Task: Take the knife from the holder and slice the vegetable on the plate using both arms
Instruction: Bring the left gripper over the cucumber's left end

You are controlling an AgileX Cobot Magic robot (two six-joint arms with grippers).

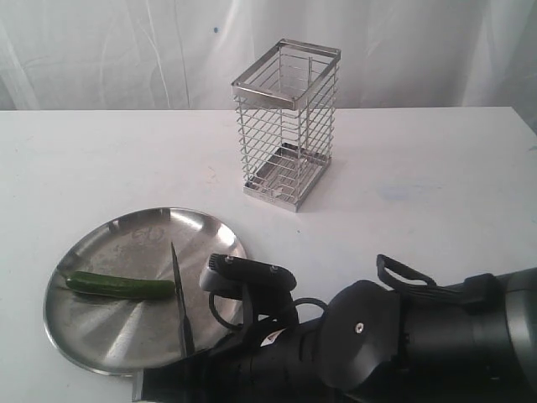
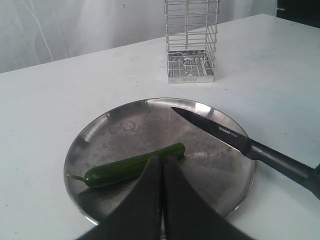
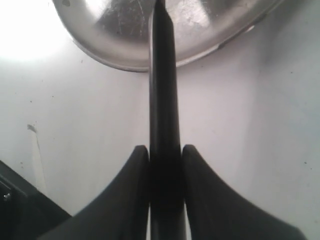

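The green vegetable (image 1: 117, 285) lies across the left part of the steel plate (image 1: 134, 231), thin stem end to the left. My right gripper (image 3: 164, 147) is shut on the black handle of the knife (image 2: 225, 135). Its dark blade (image 1: 180, 302) reaches over the plate, just off the vegetable's blunt end. Whether the blade touches the plate I cannot tell. My left gripper (image 2: 163, 159) is shut with nothing in it. Its tips overlap the vegetable (image 2: 130, 167) in the left wrist view, contact unclear. The wire holder (image 1: 285, 126) stands empty at the back.
The right arm (image 1: 377, 336) fills the front right of the exterior view and reaches across toward the plate, hiding the knife handle there. White table (image 1: 419, 193) spreads between plate and holder. A white curtain hangs behind.
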